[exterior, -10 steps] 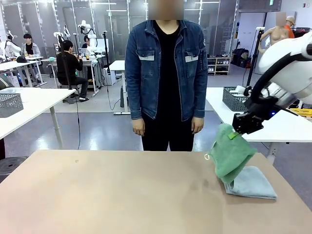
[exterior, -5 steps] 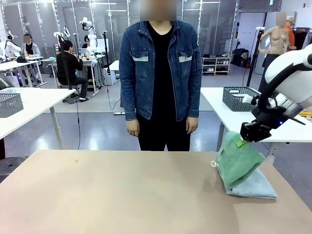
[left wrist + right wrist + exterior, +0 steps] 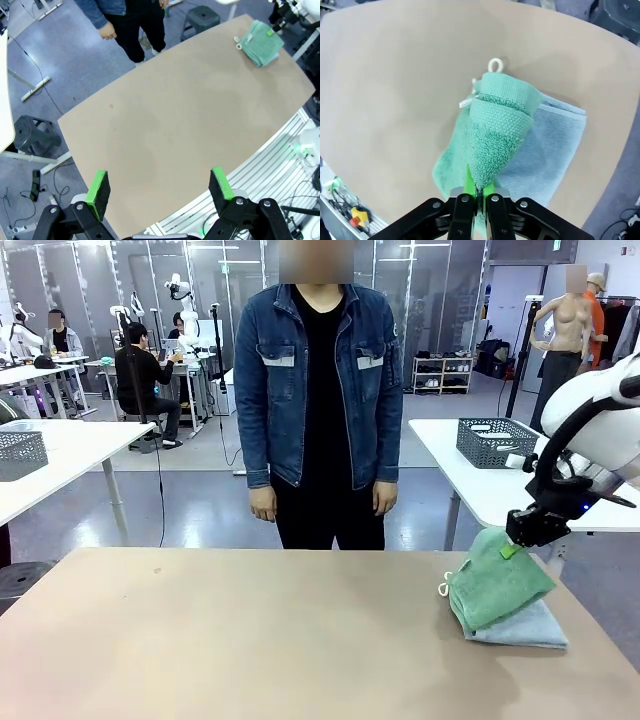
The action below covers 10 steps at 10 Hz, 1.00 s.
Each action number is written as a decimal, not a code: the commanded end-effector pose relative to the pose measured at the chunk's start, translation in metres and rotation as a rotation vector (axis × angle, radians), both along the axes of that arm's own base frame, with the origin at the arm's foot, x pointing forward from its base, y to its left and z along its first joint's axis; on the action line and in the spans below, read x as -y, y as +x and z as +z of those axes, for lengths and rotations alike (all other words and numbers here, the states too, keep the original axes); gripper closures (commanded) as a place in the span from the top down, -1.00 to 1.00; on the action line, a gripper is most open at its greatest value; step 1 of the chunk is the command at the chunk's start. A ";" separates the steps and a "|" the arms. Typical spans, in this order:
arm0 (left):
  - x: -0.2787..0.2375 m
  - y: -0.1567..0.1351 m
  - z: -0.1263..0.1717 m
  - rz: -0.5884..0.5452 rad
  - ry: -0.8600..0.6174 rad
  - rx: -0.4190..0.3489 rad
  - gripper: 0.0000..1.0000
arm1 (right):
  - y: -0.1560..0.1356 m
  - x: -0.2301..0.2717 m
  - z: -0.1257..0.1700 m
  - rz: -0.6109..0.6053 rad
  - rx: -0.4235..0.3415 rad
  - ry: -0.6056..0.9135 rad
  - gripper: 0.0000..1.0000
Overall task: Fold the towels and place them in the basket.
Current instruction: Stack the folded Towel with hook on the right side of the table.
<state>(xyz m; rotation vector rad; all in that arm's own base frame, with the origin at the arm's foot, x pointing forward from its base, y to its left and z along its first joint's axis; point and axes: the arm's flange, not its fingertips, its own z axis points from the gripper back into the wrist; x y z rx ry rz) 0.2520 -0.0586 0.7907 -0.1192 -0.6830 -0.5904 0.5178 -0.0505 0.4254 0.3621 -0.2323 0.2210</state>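
Note:
The light green towel (image 3: 498, 585) lies draped over the pale blue-grey towel (image 3: 527, 626) at the right side of the brown table (image 3: 250, 640). My right gripper (image 3: 511, 549) is shut on the green towel's upper corner and holds it up a little. From the right wrist, the green towel (image 3: 496, 125) hangs as a folded cone from the right gripper (image 3: 477, 192), with the blue-grey towel (image 3: 555, 145) flat beneath. My left gripper (image 3: 159, 184) is open, high above the table's near edge, far from the green towel (image 3: 260, 42). Two baskets are in view on the side tables.
A person in a denim jacket (image 3: 318, 370) stands at the far edge, hands down. Grey mesh baskets sit on white side tables at the right (image 3: 495, 441) and left (image 3: 20, 453). Stools (image 3: 34, 134) stand on the floor beyond the table.
My right gripper has carried the green towel's corner to the right and downward, laying the towel further over the blue-grey one. The person has shifted slightly left.

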 end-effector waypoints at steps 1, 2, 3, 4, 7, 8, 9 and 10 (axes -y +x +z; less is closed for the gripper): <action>0.000 0.000 0.000 -0.005 0.005 0.002 1.00 | 0.003 0.001 -0.016 -0.068 -0.043 -0.116 -0.88; 0.000 0.000 0.000 -0.005 0.005 0.002 1.00 | 0.004 0.003 -0.024 -0.095 -0.067 -0.160 -0.88; 0.000 0.000 0.000 -0.005 0.005 0.002 1.00 | 0.006 0.004 -0.030 -0.131 -0.073 -0.179 -0.88; 0.000 0.000 0.000 -0.005 0.005 0.002 1.00 | 0.008 0.005 -0.038 -0.155 -0.068 -0.204 -0.88; 0.000 0.000 0.000 -0.005 0.005 0.002 1.00 | 0.011 0.003 -0.050 -0.166 -0.102 -0.248 -0.23; 0.000 0.000 0.000 -0.005 0.005 0.002 1.00 | 0.010 0.003 -0.049 -0.167 -0.098 -0.250 -0.15; 0.000 0.000 0.000 -0.005 0.005 0.002 1.00 | 0.008 0.002 -0.046 -0.172 -0.101 -0.258 0.45; 0.000 0.000 0.000 -0.005 0.005 0.002 1.00 | 0.005 0.001 -0.041 -0.174 -0.099 -0.274 0.54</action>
